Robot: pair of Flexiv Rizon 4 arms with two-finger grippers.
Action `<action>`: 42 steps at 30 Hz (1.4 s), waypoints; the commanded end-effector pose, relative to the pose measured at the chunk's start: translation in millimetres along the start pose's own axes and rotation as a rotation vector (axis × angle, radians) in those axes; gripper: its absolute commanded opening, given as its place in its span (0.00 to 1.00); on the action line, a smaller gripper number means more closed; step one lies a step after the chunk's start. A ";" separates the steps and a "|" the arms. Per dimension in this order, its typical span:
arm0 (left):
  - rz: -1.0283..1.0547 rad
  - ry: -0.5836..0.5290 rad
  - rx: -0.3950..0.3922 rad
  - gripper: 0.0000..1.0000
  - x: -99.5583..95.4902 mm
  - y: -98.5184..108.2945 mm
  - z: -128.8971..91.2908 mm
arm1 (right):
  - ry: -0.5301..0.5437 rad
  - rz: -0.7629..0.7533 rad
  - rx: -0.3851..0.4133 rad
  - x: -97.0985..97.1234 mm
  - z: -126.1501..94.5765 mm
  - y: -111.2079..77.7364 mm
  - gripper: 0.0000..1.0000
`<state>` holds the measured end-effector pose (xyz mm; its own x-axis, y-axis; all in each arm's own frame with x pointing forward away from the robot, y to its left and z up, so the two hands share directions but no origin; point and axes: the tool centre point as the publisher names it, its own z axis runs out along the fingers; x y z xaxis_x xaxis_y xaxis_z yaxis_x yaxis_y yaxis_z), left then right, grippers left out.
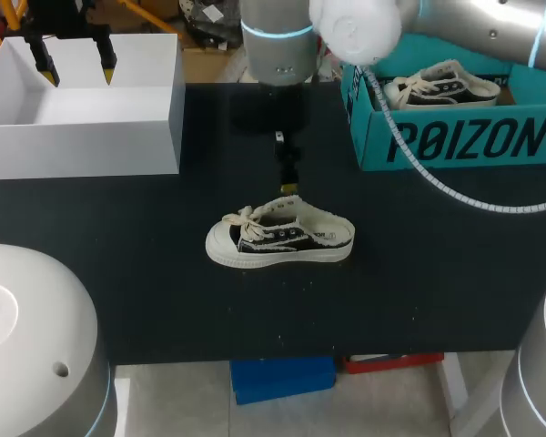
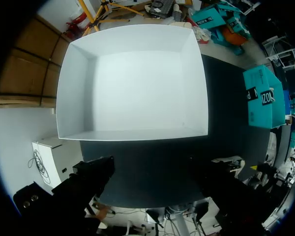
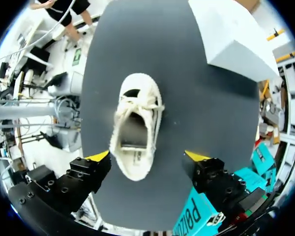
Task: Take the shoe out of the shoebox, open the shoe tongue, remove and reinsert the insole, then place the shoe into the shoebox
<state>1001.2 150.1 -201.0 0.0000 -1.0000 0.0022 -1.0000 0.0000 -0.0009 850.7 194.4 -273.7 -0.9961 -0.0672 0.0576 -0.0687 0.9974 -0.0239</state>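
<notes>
Resting on the black table (image 1: 155, 273), one cream canvas sneaker (image 1: 282, 238) lies under the wide-open, empty right gripper (image 3: 147, 157); another sneaker (image 1: 446, 84) fills the teal cardboard shoebox (image 1: 464, 141). The left gripper (image 1: 75, 66) gapes empty above one white box (image 1: 91, 137).

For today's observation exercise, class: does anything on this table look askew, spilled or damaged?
Nothing stands out. The shoe stands upright on its sole on the table, the second shoe sits inside the teal shoebox, and the white box stands level and empty.
</notes>
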 end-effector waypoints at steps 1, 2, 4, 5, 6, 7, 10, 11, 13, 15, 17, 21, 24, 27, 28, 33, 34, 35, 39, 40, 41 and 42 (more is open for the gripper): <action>0.000 -0.001 -0.001 1.00 0.2 0.5 -0.6 | -0.095 -0.108 -0.254 25.0 -24.4 -49.2 1.00; 0.000 -0.001 -0.001 1.00 0.2 0.5 -0.6 | -0.110 -0.138 -0.304 27.8 -26.1 -54.3 1.00; 0.000 -0.001 -0.001 1.00 0.2 0.5 -0.6 | -0.137 -0.184 -0.427 33.3 -30.2 -65.4 1.00; 0.000 -0.001 -0.001 1.00 0.2 0.5 -0.6 | -0.132 -0.201 -0.474 35.6 -29.9 -72.8 1.00; 0.000 -0.001 -0.001 1.00 0.2 0.5 -0.6 | -0.132 -0.201 -0.474 35.6 -29.9 -72.8 1.00; 0.000 -0.001 -0.001 1.00 0.2 0.5 -0.6 | -0.132 -0.201 -0.474 35.6 -29.9 -72.8 1.00; 0.000 -0.001 -0.001 1.00 0.2 0.5 -0.6 | -0.132 -0.201 -0.474 35.6 -29.9 -72.8 1.00; 0.000 -0.001 -0.001 1.00 0.2 0.5 -0.6 | -0.132 -0.201 -0.474 35.6 -29.9 -72.8 1.00; 0.000 -0.001 -0.001 1.00 0.2 0.5 -0.6 | -0.132 -0.201 -0.474 35.6 -29.9 -72.8 1.00; 0.000 -0.001 -0.001 1.00 0.2 0.5 -0.6 | -0.132 -0.201 -0.474 35.6 -29.9 -72.8 1.00; 0.000 -0.001 -0.001 1.00 0.2 0.5 -0.6 | -0.132 -0.201 -0.474 35.6 -29.9 -72.8 1.00; 0.000 -0.001 -0.001 1.00 0.2 0.5 -0.6 | -0.132 -0.201 -0.474 35.6 -29.9 -72.8 1.00; 0.000 -0.001 -0.001 1.00 0.2 0.5 -0.6 | -0.132 -0.201 -0.474 35.6 -29.9 -72.8 1.00; 0.000 -0.001 -0.001 1.00 0.2 0.5 -0.6 | -0.132 -0.201 -0.474 35.6 -29.9 -72.8 1.00; 0.000 -0.001 -0.001 1.00 0.2 0.5 -0.6 | -0.132 -0.201 -0.474 35.6 -29.9 -72.8 1.00; 0.000 -0.001 -0.001 1.00 0.2 0.5 -0.6 | -0.132 -0.201 -0.474 35.6 -29.9 -72.8 1.00; 0.000 -0.001 -0.001 1.00 0.2 0.5 -0.6 | -0.132 -0.201 -0.474 35.6 -29.9 -72.8 1.00; 0.000 -0.001 -0.001 1.00 0.2 0.5 -0.6 | -0.132 -0.201 -0.474 35.6 -29.9 -72.8 1.00; 0.000 -0.001 -0.001 1.00 0.2 0.5 -0.6 | -0.132 -0.201 -0.474 35.6 -29.9 -72.8 1.00; 0.000 -0.001 -0.001 1.00 0.2 0.5 -0.6 | -0.132 -0.201 -0.474 35.6 -29.9 -72.8 1.00; 0.000 -0.001 -0.001 1.00 0.2 0.5 -0.6 | -0.132 -0.201 -0.474 35.6 -29.9 -72.8 1.00; 0.000 -0.001 -0.001 1.00 0.2 0.5 -0.6 | -0.132 -0.201 -0.474 35.6 -29.9 -72.8 1.00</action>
<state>1001.2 150.1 -201.0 0.0000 -1.0000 0.0022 -1.0000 0.0000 -0.0009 822.1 119.3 -239.4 -0.9663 -0.2319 -0.1118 -0.2575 0.8654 0.4299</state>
